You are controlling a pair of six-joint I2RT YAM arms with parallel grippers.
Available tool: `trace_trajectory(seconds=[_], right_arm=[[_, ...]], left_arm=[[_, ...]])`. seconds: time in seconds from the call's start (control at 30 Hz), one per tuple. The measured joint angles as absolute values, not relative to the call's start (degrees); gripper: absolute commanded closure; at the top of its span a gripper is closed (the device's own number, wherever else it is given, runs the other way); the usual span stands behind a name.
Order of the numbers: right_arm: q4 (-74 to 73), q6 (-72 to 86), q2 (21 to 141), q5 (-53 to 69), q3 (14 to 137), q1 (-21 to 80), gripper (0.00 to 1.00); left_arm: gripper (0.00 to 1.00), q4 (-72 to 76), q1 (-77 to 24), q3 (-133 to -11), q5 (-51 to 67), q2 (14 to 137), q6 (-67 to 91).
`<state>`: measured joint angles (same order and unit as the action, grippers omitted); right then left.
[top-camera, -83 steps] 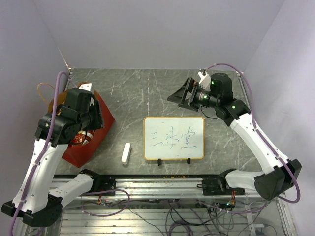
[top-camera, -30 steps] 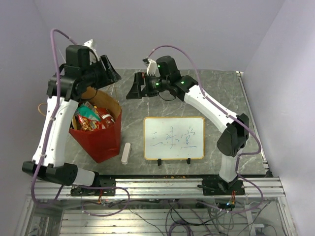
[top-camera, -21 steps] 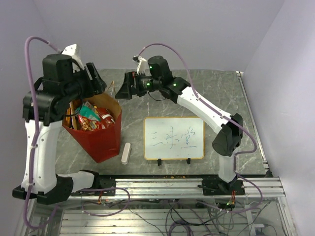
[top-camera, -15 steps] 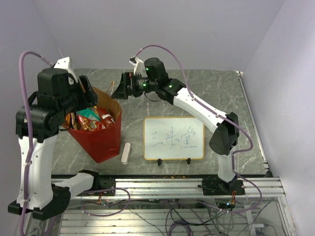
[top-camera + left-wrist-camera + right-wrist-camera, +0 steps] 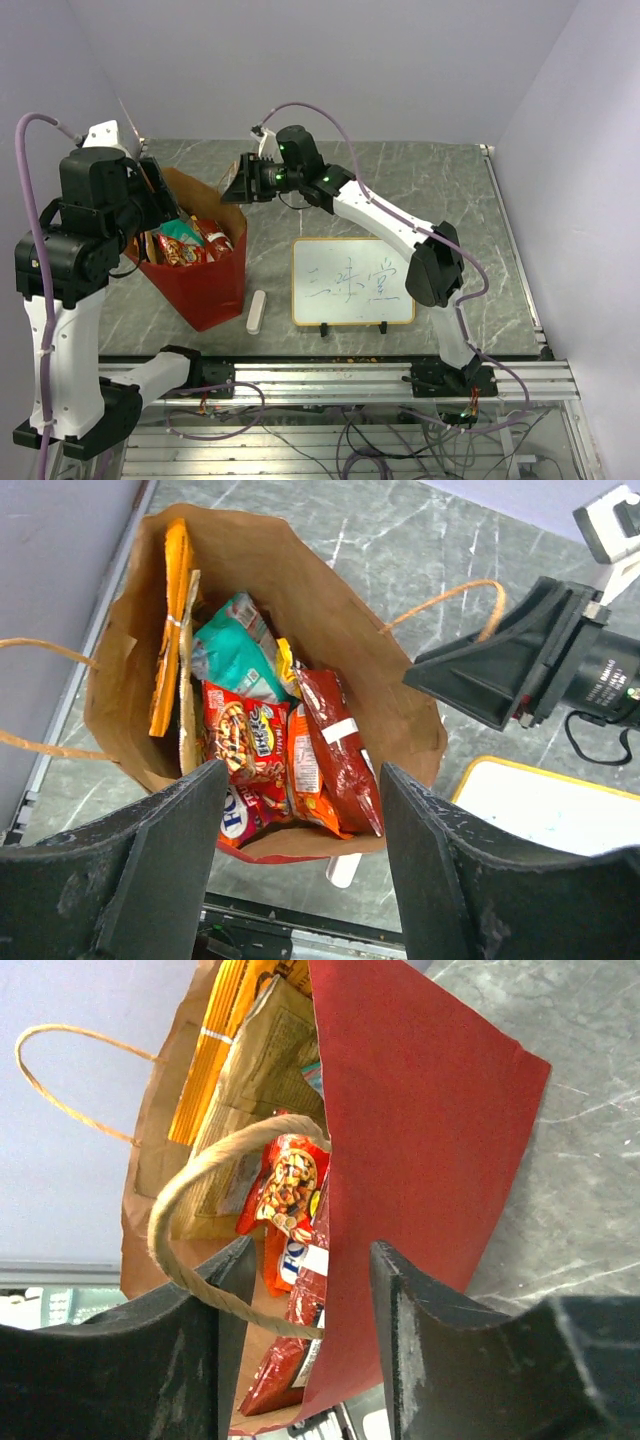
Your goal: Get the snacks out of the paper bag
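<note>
Snacks (image 5: 290, 760), seemingly light, crinkly, slippery packets upright inside the paper bag (image 5: 205, 290) on the surface (image 5: 520, 260), suit a top-edge pinch; left end effector (image 5: 300, 780) hangs spread above them, right end effector (image 5: 310, 1250) spread astride the bag's rim.

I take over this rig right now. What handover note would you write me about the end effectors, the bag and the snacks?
Left end effector: open, empty, above the mouth of the paper bag.
Right end effector: open, jaws astride one handle and the bag's rim, not clamped.
The bag stands upright at the table's far left; every visible one of the snacks is inside it.
Done: no snack is out yet.
Left: lift out each packet.
</note>
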<state>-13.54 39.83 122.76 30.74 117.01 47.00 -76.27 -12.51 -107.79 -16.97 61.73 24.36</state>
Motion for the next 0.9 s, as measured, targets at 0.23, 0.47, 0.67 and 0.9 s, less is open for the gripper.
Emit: trace_trajectory(seconds=[0.23, 0.47, 0.67, 0.9], right_arm=[[-13.3, 40.2, 123.0, 30.5, 119.5, 47.0, 0.59], [-12.8, 40.9, 123.4, 30.7, 120.4, 46.7, 0.84], [-13.2, 40.8, 124.4, 30.7, 122.4, 46.1, 1.00], [-13.3, 40.2, 124.3, 30.7, 121.8, 44.7, 1.00]], left_arm=[[0.26, -79.6, -12.5, -108.4, -20.3, 61.3, 26.9], [0.27, -82.3, -12.5, -109.5, -23.5, 57.6, 29.5], [0.18, -83.8, -12.5, -110.2, -24.2, 57.1, 31.3], [0.12, -84.5, -12.5, -112.3, -24.5, 57.5, 31.9]])
